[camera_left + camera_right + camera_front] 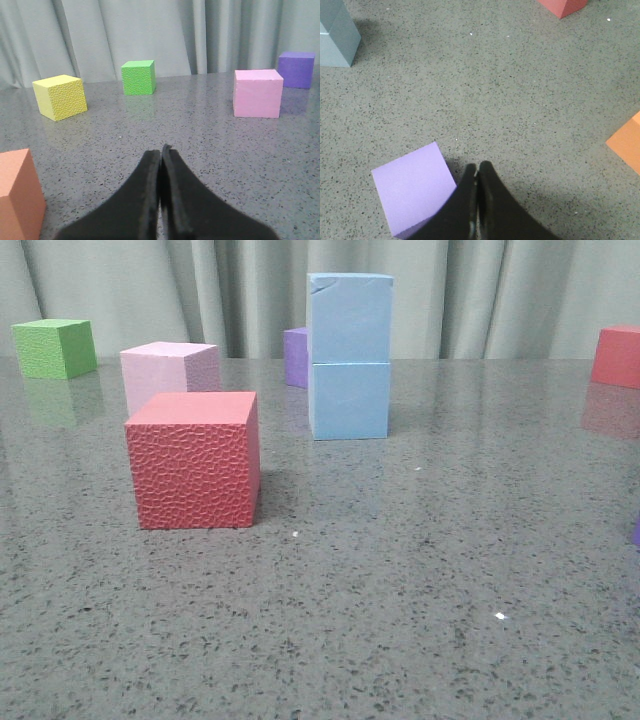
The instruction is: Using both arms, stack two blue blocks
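Two pale blue blocks stand stacked in the front view: the upper blue block (349,318) rests squarely on the lower blue block (349,400), mid-table toward the back. The right wrist view catches the stack (335,35) at its far corner. No arm shows in the front view. My left gripper (161,152) is shut with nothing between its fingers, low over bare table. My right gripper (477,167) is shut and empty too, held higher than a light purple cube (412,185).
A red textured cube (194,460) stands front left, a pink cube (168,372) behind it, a green cube (55,348) far left, a purple cube (296,356) behind the stack, another red cube (618,356) far right. An orange (17,192) cube lies near the left gripper, a yellow one farther back.
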Motion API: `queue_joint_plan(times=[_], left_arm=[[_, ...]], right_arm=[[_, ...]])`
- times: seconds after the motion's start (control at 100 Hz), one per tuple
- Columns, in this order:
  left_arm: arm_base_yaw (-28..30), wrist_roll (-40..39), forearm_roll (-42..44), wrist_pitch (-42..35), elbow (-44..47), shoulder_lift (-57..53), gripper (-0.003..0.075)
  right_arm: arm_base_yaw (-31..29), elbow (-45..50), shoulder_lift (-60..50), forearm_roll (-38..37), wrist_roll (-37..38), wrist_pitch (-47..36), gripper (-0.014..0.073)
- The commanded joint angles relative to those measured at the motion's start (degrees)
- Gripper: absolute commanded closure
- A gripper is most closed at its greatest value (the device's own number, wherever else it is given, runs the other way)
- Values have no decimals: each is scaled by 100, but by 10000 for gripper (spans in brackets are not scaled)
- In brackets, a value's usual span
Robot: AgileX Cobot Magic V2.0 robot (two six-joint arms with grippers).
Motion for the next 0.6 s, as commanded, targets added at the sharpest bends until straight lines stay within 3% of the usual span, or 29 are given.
queue_joint_plan(times=[0.0, 0.26, 0.59], left_arm=[[-50, -59, -42, -473, 244, -191, 739], [-50, -59, -42, -473, 244, -191, 739], [-50, -59, -42, -473, 244, -191, 739]], right_arm=[[-39, -135, 14, -91, -33, -389, 662], [-39, -36, -46, -84, -33, -591, 662], [-39, 1248, -1111, -73, -33, -2860, 662]])
